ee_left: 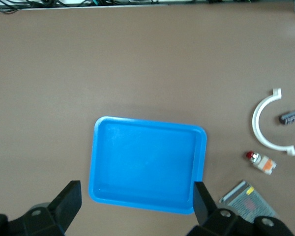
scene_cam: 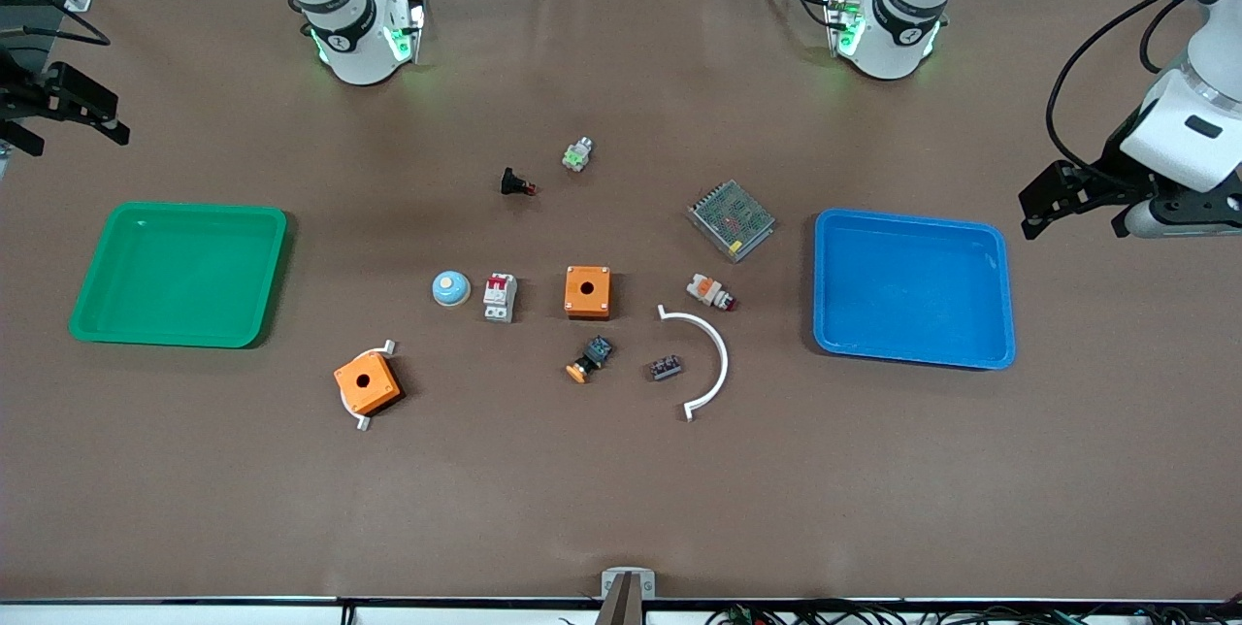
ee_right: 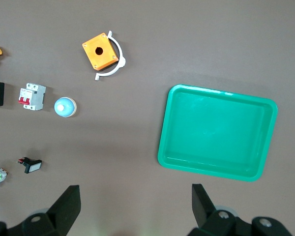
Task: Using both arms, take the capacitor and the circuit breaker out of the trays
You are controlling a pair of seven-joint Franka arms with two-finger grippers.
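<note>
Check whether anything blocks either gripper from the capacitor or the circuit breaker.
Nothing visible does. The capacitor and circuit breaker lie uncovered on the table, outside both trays. The left gripper and right gripper hang open, high above the table's ends.

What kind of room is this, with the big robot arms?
Probably a robot lab or test workshop. Two white arms stand at a long brown table, little electrical parts like a circuit breaker lie spread between a green tray and a blue tray, and cables run along the table's edge.
</note>
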